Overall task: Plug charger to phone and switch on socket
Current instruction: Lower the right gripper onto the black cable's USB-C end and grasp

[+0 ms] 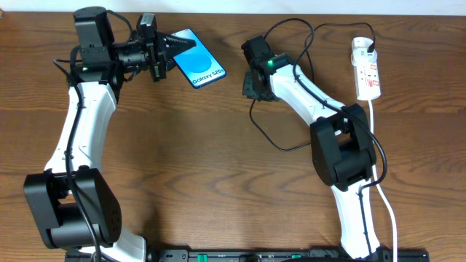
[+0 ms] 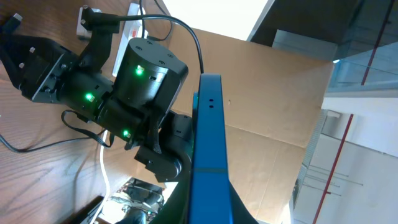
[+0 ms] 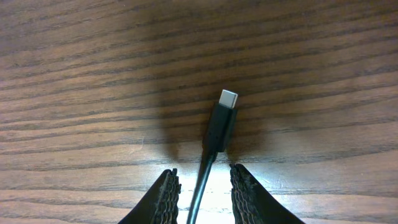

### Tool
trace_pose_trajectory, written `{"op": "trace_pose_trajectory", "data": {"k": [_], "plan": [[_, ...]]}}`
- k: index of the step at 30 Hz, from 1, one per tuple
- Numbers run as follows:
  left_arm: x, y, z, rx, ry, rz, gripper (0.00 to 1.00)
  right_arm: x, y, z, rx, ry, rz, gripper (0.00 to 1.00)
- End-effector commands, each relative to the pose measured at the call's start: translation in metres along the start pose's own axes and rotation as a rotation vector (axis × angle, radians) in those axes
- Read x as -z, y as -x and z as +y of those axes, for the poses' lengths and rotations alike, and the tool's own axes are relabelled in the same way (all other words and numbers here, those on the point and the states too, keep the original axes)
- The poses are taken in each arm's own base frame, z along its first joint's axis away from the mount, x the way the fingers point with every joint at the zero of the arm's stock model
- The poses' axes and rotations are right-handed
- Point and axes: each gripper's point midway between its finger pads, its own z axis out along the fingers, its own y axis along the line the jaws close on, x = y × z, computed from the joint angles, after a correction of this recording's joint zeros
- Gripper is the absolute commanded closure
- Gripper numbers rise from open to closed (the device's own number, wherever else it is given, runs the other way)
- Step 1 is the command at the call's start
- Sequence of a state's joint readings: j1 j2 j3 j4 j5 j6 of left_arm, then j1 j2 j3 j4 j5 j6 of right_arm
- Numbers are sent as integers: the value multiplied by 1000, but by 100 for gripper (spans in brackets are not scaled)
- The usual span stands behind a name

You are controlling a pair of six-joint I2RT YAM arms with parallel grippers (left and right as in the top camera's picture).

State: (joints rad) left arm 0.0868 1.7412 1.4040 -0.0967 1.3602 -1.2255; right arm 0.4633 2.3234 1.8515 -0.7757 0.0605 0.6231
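Observation:
The phone, its screen lit blue with dark text, is held off the table at the back left with my left gripper shut on its near end. In the left wrist view the phone runs edge-on between the dark jaws. The charger's black cable loops across the table, and its plug sits in the white socket. My right gripper points down at the table, open. The cable lies between its ridged fingers with gaps on both sides, and the connector tip lies just ahead.
The socket's thick white cord runs down the right side toward the front edge, past the right arm's base. The right arm shows across the left wrist view. Bare wood lies between the two arms.

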Motion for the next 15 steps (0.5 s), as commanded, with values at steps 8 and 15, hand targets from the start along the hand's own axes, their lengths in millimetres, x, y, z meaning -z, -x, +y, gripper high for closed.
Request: {"op": "trace_pose_trajectory", "data": {"k": [8, 15], "plan": [[1, -8, -10, -47, -18, 36, 93, -19, -6, -9, 15, -52, 8, 73], [1, -8, -10, -47, -18, 36, 93, -31, -5, -12, 12, -60, 3, 73]]}}
